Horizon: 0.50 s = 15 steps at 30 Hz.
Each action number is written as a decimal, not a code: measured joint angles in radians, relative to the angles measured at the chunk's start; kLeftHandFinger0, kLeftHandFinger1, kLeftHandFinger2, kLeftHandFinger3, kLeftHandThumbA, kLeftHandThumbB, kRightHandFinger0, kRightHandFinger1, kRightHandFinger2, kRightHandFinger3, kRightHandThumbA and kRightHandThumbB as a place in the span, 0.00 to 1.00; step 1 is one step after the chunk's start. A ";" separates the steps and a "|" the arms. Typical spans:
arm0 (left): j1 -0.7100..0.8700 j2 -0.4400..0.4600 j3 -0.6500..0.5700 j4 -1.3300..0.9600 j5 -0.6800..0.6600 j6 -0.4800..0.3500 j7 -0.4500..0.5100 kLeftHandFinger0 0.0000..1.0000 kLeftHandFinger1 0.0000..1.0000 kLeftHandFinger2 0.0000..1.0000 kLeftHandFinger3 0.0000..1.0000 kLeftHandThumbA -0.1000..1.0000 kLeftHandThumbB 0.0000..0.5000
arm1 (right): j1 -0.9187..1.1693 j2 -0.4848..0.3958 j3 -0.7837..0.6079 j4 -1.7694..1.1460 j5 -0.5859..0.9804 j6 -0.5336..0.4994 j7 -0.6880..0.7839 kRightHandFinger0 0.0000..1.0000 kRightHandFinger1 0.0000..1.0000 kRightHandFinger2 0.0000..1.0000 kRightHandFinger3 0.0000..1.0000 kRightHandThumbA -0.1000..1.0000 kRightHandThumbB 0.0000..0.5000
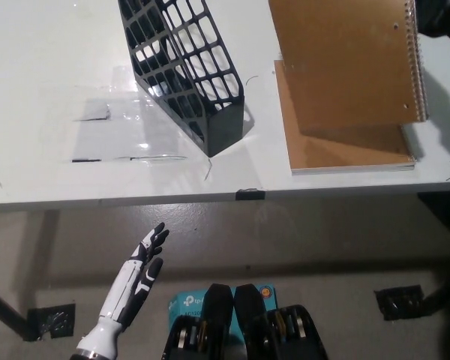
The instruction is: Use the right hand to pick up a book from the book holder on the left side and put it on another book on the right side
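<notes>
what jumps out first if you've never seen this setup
A brown spiral notebook hangs over the white table at upper right, held at its far edge by the black right hand, above a second brown notebook lying flat. Left of them stands a tilted black mesh book holder. The white left hand rests open below the table edge.

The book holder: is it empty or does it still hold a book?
Empty as far as visible: only white table shows through the holder's mesh; its top is cropped.
</notes>
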 measured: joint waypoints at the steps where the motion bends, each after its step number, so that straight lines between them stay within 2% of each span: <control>1: 0.000 0.000 0.000 0.000 0.000 0.000 0.000 1.00 1.00 1.00 1.00 1.00 0.64 | -0.001 -0.002 0.004 0.013 -0.008 -0.001 0.004 0.00 0.12 0.67 1.00 0.00 0.21; 9: 0.000 0.000 0.001 0.000 0.000 0.000 0.000 1.00 1.00 1.00 1.00 1.00 0.64 | -0.013 -0.012 0.004 0.064 -0.070 -0.003 0.032 0.00 0.12 0.66 1.00 0.00 0.21; 10: 0.000 0.000 0.001 0.000 0.000 0.000 0.000 1.00 1.00 1.00 1.00 1.00 0.61 | -0.015 -0.012 0.002 0.065 -0.076 -0.003 0.034 0.00 0.10 0.63 1.00 0.00 0.09; 11: 0.000 0.000 0.001 0.000 0.000 0.000 0.000 1.00 1.00 1.00 1.00 1.00 0.62 | -0.017 -0.013 0.001 0.067 -0.083 -0.004 0.036 0.00 0.18 0.71 1.00 0.00 0.12; 12: 0.000 0.000 0.001 0.000 0.000 0.000 0.000 1.00 1.00 1.00 1.00 1.00 0.62 | -0.019 -0.015 0.002 0.075 -0.089 -0.006 0.037 0.00 0.18 0.73 1.00 0.00 0.12; 13: -0.001 0.000 0.001 0.001 0.000 0.000 0.000 1.00 1.00 1.00 1.00 1.00 0.62 | -0.021 -0.018 0.003 0.086 -0.095 -0.010 0.037 0.00 0.18 0.75 1.00 0.00 0.07; 15: -0.001 0.000 0.002 0.003 0.000 0.000 0.000 1.00 1.00 1.00 1.00 1.00 0.61 | -0.021 -0.029 0.009 0.110 -0.113 -0.019 0.037 0.00 0.19 0.77 1.00 0.00 0.08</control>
